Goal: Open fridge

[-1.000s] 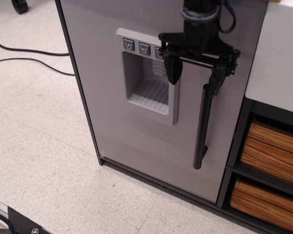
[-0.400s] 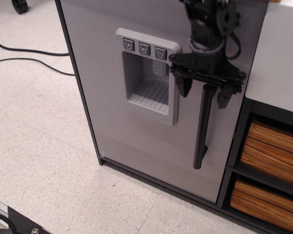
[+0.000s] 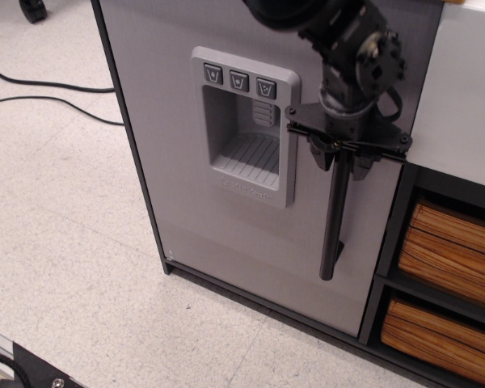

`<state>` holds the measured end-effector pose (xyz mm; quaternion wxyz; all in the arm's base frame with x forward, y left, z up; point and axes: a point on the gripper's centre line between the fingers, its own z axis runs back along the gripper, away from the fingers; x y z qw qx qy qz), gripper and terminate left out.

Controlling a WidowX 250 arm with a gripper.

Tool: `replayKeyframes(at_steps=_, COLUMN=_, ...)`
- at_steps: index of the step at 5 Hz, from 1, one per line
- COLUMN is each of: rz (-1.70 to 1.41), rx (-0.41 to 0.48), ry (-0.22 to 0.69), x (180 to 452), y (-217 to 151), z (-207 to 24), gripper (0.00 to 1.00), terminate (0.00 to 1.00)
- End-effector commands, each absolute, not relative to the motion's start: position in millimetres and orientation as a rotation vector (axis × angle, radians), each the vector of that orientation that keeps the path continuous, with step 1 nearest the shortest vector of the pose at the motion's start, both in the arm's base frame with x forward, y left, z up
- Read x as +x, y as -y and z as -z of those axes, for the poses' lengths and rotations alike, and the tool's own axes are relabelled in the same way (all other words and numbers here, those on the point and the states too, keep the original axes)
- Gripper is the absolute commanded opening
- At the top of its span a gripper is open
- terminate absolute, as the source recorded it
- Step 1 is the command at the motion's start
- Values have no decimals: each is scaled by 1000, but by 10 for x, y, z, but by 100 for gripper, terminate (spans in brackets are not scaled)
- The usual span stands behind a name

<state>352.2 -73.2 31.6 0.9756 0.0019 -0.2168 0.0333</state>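
Note:
The fridge (image 3: 194,202) has a light grey door in a black frame, and the door is shut. A recessed three-button dispenser panel (image 3: 242,125) sits in its middle. A vertical black bar handle (image 3: 333,226) runs down the door's right side. My black gripper (image 3: 343,162) comes down from the top of the frame and sits at the upper end of the handle. One finger stands on each side of the bar, close against it. The handle's top end is hidden behind the gripper.
A white-fronted unit (image 3: 461,97) stands right of the fridge, with wooden-slat drawers (image 3: 453,250) in a black frame below it. Black cables (image 3: 40,89) lie on the pale tiled floor at the left. A black base with a screw shows at the bottom left corner (image 3: 32,372).
The gripper has moved right and down onto the top of the handle. Its fingers have narrowed from wide open to close around the bar.

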Motion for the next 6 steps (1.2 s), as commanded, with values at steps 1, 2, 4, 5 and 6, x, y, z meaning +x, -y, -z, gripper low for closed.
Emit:
replayKeyframes(at_steps=1, rz=-78, rx=-2, ry=507, x=3598, y=797, z=-436, gripper=0, terminate=0)
replayKeyframes(at_steps=2, rz=-46, rx=1, ry=502, x=3439, y=760, z=-501, gripper=0, terminate=0)
replayKeyframes(at_steps=4, rz=8, rx=-30, ry=445, x=3075, y=494, z=-694, gripper=0, terminate=0)
replayKeyframes(at_steps=5, rz=21, rx=49, ry=407, x=2971, y=302, z=-783, gripper=100, terminate=0)
replayKeyframes(at_steps=6, rz=-19, rx=76, ry=317, x=2821, y=113, z=-783, gripper=100, terminate=0)
